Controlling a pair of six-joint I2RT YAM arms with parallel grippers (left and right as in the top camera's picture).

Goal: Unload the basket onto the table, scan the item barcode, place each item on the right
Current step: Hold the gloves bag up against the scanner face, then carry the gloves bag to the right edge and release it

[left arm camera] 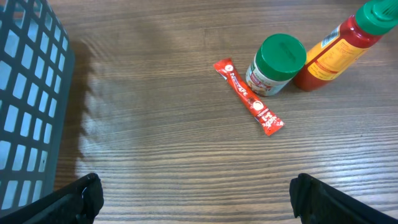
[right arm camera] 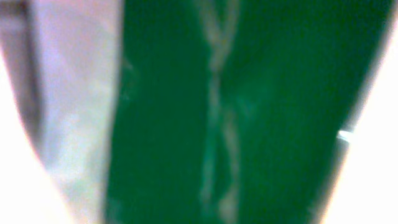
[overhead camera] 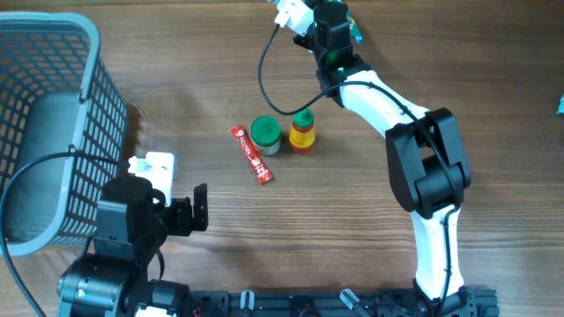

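Left gripper: spread wide, nothing held.
Right gripper: clamped on a blurred green packet, beside the white scanner.
Mid-table: red Nescafe sachet, green-lidded jar and sauce bottle are set together.

Right arm: white rounded link shells between black joint housings, the bulkiest black block mid-arm. Small green light on the black wrist section. Thin black cable loops off the wrist, with a white fitting at the far end. Left arm: boxy black housings with a white block on top and a dark cable arcing away. Left gripper: matte black fingertips, rounded edges.
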